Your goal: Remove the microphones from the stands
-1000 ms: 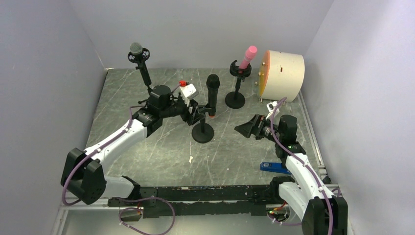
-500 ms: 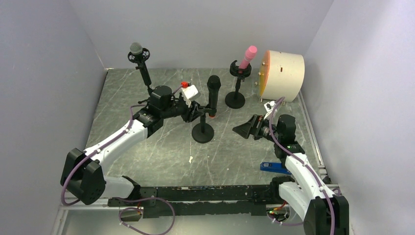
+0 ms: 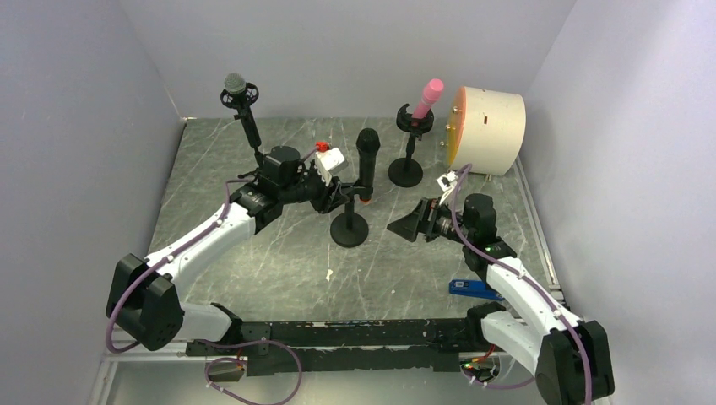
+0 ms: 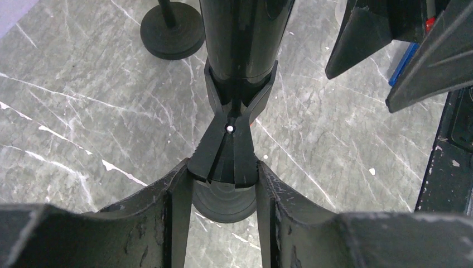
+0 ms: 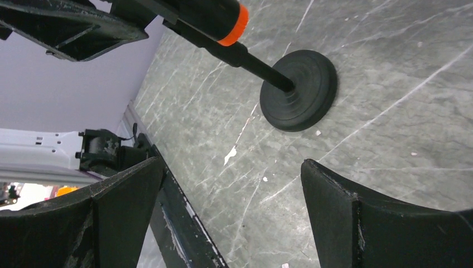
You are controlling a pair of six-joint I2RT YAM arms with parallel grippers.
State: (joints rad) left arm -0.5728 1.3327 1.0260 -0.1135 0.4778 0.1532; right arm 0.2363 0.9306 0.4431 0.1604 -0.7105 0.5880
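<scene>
Your left gripper (image 3: pixel 343 198) is closed to a narrow gap on the clip (image 4: pixel 226 151) of the stand (image 3: pixel 349 229), which is near the middle of the worktop (image 3: pixel 279 261). In the left wrist view its fingers (image 4: pixel 173 206) press against both lower sides of the clip. The black microphone (image 3: pixel 367 154) stands upright in that clip, not yet out of it, with an orange ring (image 5: pixel 237 25) at its lower end. Your right gripper (image 3: pixel 404 226) hangs just to the right of the stand with its jaws spread wide, holding nothing and touching nothing. Toward the far edge, a grey-headed microphone (image 3: pixel 235 83) and a pink microphone (image 3: pixel 431 91) sit on their own stands. A blue object (image 3: pixel 473 288) lies near the right edge.
</scene>
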